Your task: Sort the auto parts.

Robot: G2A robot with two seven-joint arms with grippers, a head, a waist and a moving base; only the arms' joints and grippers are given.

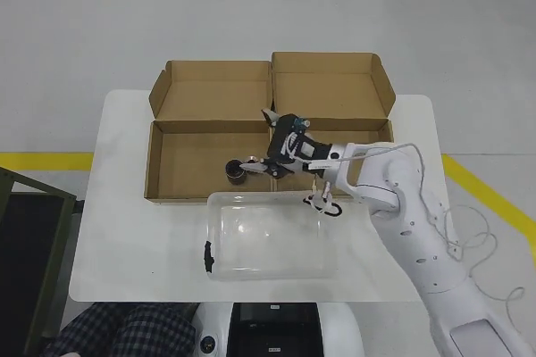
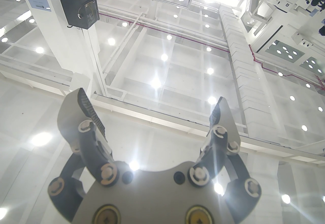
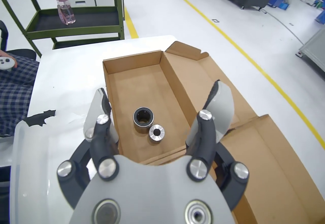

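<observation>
Right gripper (image 1: 262, 141) is hanging over the near right corner of the cardboard box (image 1: 188, 159) that is sitting toward the far left corner of the tabletop (image 1: 125, 232). Its jaws are standing wide and holding nothing. A dark part (image 1: 237, 170) is lying on the box floor just off one fingertip. A second box (image 1: 375, 132) is sitting alongside, toward the far right corner, with the arm crossing over it. A clear bin (image 1: 268, 236) is taking up the near edge, with a black scrap (image 1: 208, 256) clinging to its left wall. Two boxes side by side are probably serving as the sorting destinations, one per part type.

Left wrist view: left gripper (image 2: 151, 108) is pointing up at the ceiling, fingers spread wide and empty. Judging by that pose, this arm is parked out of the way and taking no part in this step.

Right wrist view: right gripper (image 3: 160, 98) is looking forward across the box, its open fingers framing two parts. A dark-ringed sleeve (image 3: 143, 119) is standing on end, bore up. A silver collar (image 3: 156, 133) is sitting just beside it, possibly touching; I cannot tell which. Both are resting close to the box's end wall. The wide opening suits either a fresh release or an approach, and I cannot tell which is happening. Two unlike parts sharing one box suggests the sorting is not yet finished. With the parts so close together, closing on one is likely to nudge the other.
</observation>
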